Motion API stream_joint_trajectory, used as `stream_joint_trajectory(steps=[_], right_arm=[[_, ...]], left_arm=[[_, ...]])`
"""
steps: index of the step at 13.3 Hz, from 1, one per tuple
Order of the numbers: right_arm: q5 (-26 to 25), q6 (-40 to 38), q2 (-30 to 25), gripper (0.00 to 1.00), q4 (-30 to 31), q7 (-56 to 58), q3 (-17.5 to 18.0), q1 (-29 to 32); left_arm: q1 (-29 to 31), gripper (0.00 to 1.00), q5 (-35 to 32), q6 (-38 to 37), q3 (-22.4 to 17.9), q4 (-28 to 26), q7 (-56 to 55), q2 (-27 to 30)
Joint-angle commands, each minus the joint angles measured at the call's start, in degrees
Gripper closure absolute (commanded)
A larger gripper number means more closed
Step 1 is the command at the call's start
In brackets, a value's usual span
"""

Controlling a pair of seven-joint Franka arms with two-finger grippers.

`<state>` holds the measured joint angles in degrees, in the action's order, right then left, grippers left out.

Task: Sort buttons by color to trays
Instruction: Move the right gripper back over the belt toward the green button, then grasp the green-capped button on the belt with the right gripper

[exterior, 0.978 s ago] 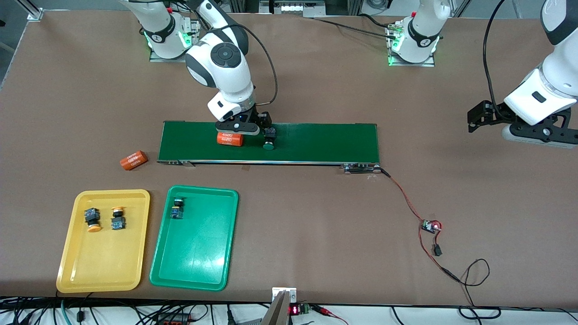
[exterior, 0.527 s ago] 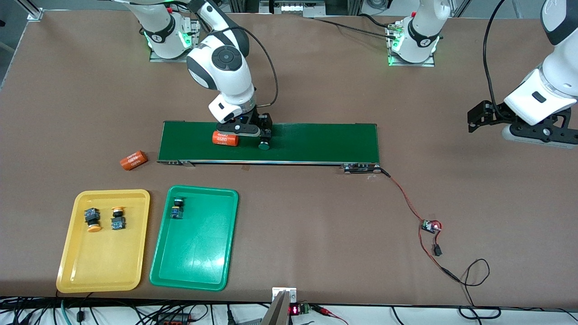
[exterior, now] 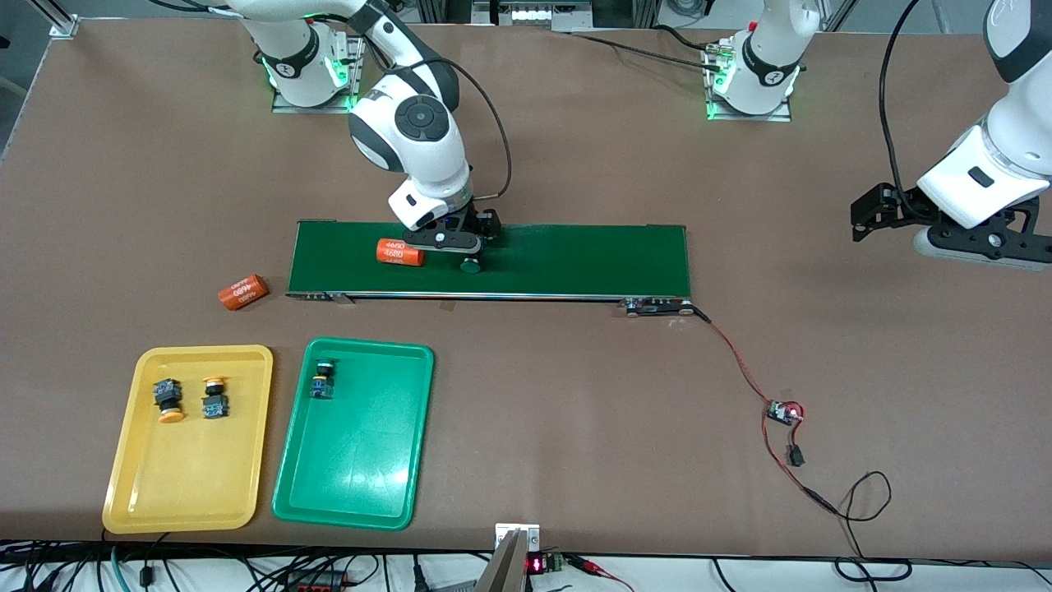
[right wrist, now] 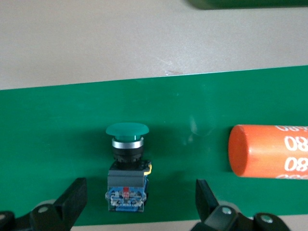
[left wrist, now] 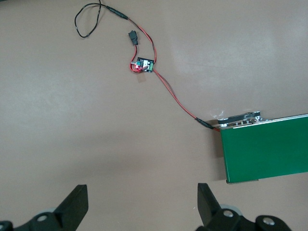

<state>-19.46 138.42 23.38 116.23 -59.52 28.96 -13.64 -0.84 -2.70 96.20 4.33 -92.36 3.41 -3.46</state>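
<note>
A green button (right wrist: 126, 163) lies on its side on the dark-green conveyor belt (right wrist: 57, 125), its cap (exterior: 471, 265) toward the front camera. My right gripper (right wrist: 139, 201) is open just over it, one finger (right wrist: 72, 197) on each side of the button's body, not touching. It shows in the front view too (exterior: 462, 247). The yellow tray (exterior: 131, 485) holds two yellow buttons (exterior: 170, 401) (exterior: 215, 397). The green tray (exterior: 362, 477) holds one green button (exterior: 322, 380). My left gripper (left wrist: 142, 204) is open and empty, waiting over bare table at the left arm's end (exterior: 982, 245).
An orange "4680" cylinder (exterior: 400, 252) lies on the belt beside the button, toward the right arm's end (right wrist: 269, 151). Another cylinder (exterior: 243, 291) lies on the table off the belt's end. A small circuit board (exterior: 785, 412) with red wires trails from the belt's other end.
The green button and the cylinder have moved along the belt toward the right arm's end. My right gripper has come lower over the button. The left arm has not moved.
</note>
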Motion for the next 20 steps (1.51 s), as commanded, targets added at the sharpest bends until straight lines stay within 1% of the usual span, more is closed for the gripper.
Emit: stream_joint_trajectory(steps=[1, 3, 5, 6, 7, 8, 10, 11, 13, 16, 18, 19, 20], right_arm=[[-2.15, -0.34, 2.1, 0.0, -1.18, -1.12, -0.74, -0.16], [-3.29, -0.25, 2.55, 0.0, -1.18, -1.04, -1.18, -0.07], [-3.39, 0.27, 2.81, 0.0, -1.18, -1.04, -1.27, 0.1], [-3.39, 0.27, 2.9, 0.05, -1.18, -0.95, -1.53, 0.19], [-3.39, 0.36, 2.9, 0.19, -1.18, -0.69, -1.54, 0.19], [-3.39, 0.36, 2.99, 0.42, -1.18, -0.42, -1.54, 0.28], [-3.39, 0.36, 3.07, 0.79, -1.18, -0.25, -1.62, 0.45], [-3.39, 0.36, 3.16, 0.92, -1.18, -0.16, -1.63, 0.45], [-3.48, 0.36, 3.08, 0.95, -1.79, 0.54, -2.94, 0.63], [-2.86, -1.74, 2.38, 0.97, -6.44, 3.35, -4.87, 0.98], [-2.77, -6.38, 2.2, 0.97, -10.83, 6.24, -4.96, 1.86], [-2.77, -8.41, 2.28, 0.97, -13.55, 9.04, -5.92, 2.38], [-2.77, -8.69, 2.72, 0.97, -15.57, 12.64, -7.59, 3.0]], left_arm=[[0.05, 0.0, -0.91, -0.92, 0.15, 1.4, -0.51, -0.59], [0.05, 0.0, -0.91, -0.92, 0.15, 1.4, -0.51, -0.59], [0.05, 0.0, -0.91, -0.83, 0.15, 1.4, -0.51, -0.59], [0.05, 0.0, -0.91, -0.92, 0.15, 1.4, -0.51, -0.59], [0.05, 0.0, -0.91, -0.92, 0.15, 1.4, -0.51, -0.59], [0.05, 0.0, -0.91, -0.92, 0.15, 1.4, -0.51, -0.59], [0.05, 0.0, -0.91, -0.83, 0.15, 1.4, -0.51, -0.59], [0.05, 0.0, -0.91, -0.83, 0.15, 1.4, -0.51, -0.59], [0.05, 0.0, -0.91, -0.92, 0.15, 1.4, -0.51, -0.59], [0.05, 0.0, -0.91, -0.83, 0.15, 1.4, -0.51, -0.59], [0.05, 0.0, -0.91, -0.92, 0.15, 1.48, -0.51, -0.59], [0.05, 0.0, -0.91, -0.83, 0.15, 1.4, -0.51, -0.59], [0.05, 0.0, -0.91, -0.92, 0.15, 1.4, -0.51, -0.59]])
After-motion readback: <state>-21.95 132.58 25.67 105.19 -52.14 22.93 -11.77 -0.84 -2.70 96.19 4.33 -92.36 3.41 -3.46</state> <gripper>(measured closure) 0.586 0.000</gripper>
